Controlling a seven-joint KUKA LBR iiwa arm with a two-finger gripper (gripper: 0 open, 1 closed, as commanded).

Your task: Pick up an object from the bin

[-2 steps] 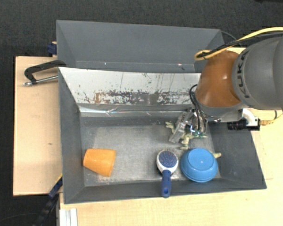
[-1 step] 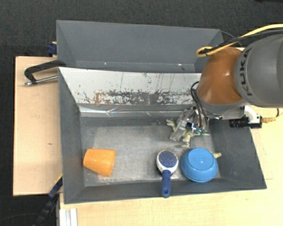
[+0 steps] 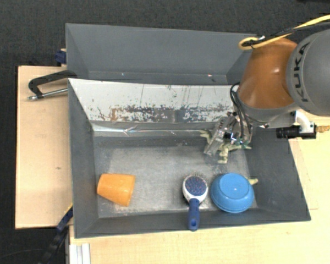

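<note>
In the grey bin (image 3: 82, 164), left to right: orange cup (image 3: 116, 188) on its side, well apart a blue-handled brush (image 3: 194, 194) just beside a blue bowl (image 3: 232, 192). Just beyond those two, the gripper (image 3: 226, 144), open or closed impossible to tell. Best centred over the bowl's rim before lowering.

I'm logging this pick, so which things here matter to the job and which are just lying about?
In play: gripper, bin, blue bowl near it.
Lying about: blue-handled brush, orange cup at far left.
</note>
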